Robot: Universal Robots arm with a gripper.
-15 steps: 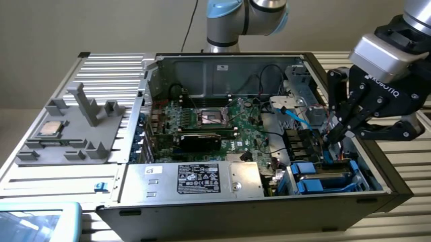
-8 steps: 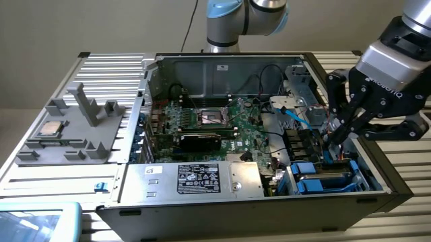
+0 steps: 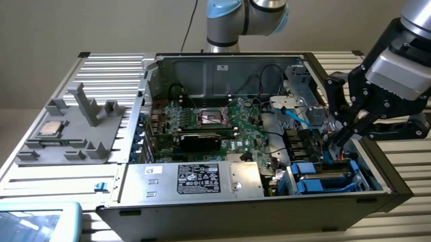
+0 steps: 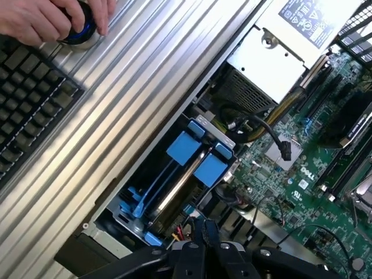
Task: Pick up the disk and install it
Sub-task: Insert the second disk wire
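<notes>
Blue-framed disk (image 4: 174, 183) sits in its bay just beside the closed, empty claw (image 4: 201, 232).

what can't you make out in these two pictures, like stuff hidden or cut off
- Silver-grey metal disk in its bright blue plastic carrier: sunk in the drive bay in the wrist view, label hidden; in the exterior view the case wall covers most of it.
- Small print on the large silver box's black label: too small, exterior view.
- Person's hand: cut off by the wrist view's edge, covering a round blue-ringed object.
- Robot's black fingers: closed together, tips hard to separate from dark cables.
</notes>
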